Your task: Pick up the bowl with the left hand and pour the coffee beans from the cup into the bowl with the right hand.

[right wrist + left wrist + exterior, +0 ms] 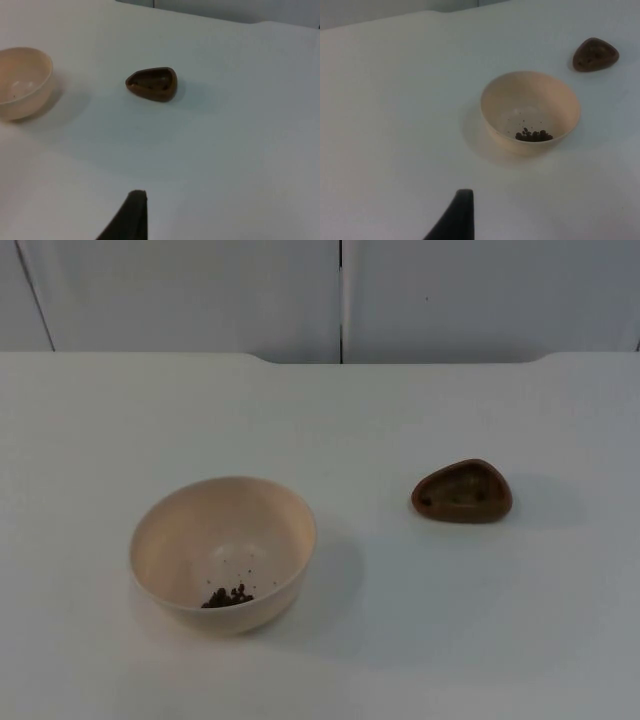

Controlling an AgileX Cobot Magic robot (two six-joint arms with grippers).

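A cream bowl [222, 552] stands upright on the white table, left of centre, with a small heap of coffee beans [228, 596] at its bottom. The same bowl [530, 112] and beans [534, 135] lie ahead of my left gripper [462, 212], which hangs well back from them and touches nothing. A small brown teardrop-shaped cup [462, 492] sits upright to the right of the bowl, a hand's width away. I cannot make out beans in the cup [152, 83]. My right gripper [134, 212] waits far short of it, with the bowl [22, 82] off to one side.
The white table [420, 640] ends at a grey partition wall [200, 290] behind, with a vertical seam in the wall near the middle. There is bare table all around the bowl and the cup.
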